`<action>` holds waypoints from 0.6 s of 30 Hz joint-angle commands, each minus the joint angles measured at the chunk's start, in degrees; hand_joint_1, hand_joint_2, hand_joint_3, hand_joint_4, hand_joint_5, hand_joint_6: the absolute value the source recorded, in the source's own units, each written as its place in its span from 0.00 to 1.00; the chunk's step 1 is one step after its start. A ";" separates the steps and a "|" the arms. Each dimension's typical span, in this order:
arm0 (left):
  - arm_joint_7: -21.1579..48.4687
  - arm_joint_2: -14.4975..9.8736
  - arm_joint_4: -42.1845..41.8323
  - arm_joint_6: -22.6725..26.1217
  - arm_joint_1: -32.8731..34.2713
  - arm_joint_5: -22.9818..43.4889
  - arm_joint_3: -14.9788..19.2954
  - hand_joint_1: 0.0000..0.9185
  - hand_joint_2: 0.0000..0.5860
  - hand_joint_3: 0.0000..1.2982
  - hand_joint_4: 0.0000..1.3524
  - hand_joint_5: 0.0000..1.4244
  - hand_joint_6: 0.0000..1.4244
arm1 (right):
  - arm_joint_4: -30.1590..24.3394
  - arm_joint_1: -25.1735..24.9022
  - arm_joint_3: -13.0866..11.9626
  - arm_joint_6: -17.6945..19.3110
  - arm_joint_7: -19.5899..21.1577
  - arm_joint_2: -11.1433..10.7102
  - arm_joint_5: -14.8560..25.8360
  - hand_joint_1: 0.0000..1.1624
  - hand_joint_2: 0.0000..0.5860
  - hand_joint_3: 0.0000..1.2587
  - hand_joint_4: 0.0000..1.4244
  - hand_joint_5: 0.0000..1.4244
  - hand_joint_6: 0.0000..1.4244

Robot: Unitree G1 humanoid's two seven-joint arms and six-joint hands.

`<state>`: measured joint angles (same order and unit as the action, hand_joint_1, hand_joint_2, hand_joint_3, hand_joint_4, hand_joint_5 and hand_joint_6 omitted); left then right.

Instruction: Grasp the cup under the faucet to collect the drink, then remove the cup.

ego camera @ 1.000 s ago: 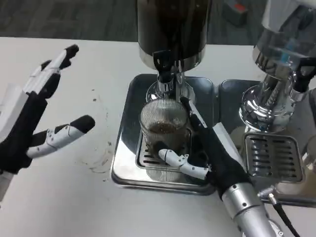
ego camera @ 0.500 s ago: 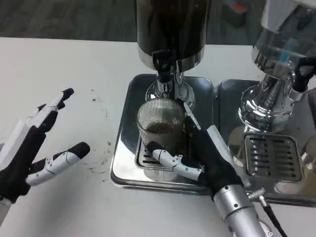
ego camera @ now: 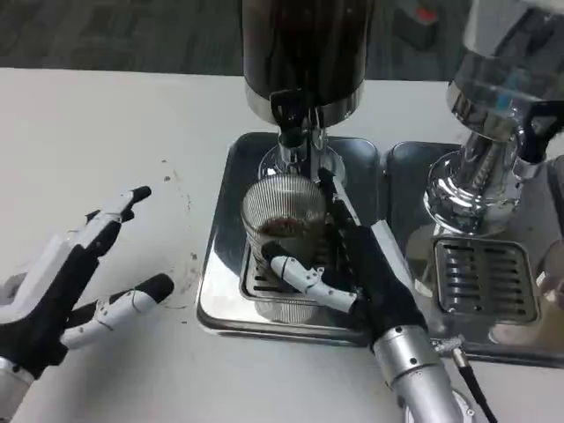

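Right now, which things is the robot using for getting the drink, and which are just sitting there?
Using:
ribbed clear glass cup with brown drink
black faucet on the dark drink dispenser
right hand, fingers round the cup
silver drip tray

Just there:
clear second dispenser
its silver tray
left hand, holding nothing

The right hand grips the ribbed cup under the faucet; the left hand hovers, fingers apart.
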<state>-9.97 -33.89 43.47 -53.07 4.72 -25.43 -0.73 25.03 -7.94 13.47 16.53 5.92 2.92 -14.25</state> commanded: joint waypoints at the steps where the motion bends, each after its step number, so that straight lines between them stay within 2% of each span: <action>1: 0.55 -1.27 0.21 -0.30 -0.74 0.32 -0.55 0.00 0.23 0.08 0.00 0.09 0.03 | 1.42 -0.79 0.44 0.13 -0.17 0.51 -0.18 0.69 0.38 0.00 0.00 0.00 0.07; 8: 0.64 -1.18 0.14 -0.39 -1.16 0.75 -0.67 0.00 0.23 0.09 0.00 0.10 0.03 | 0.79 -0.99 0.99 -1.49 0.28 0.19 -1.75 0.76 0.39 0.00 0.00 0.00 0.07; 18: 0.51 -0.86 -0.64 -0.16 -2.19 1.17 -0.43 0.00 0.23 0.10 0.00 0.10 0.03 | -0.60 -0.88 1.17 -3.75 0.74 0.45 -2.83 0.79 0.39 0.00 0.00 0.02 0.11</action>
<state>-9.90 -33.99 43.43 -53.08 3.44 -24.95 -1.03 24.51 -8.78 14.29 14.43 6.43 2.92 -16.67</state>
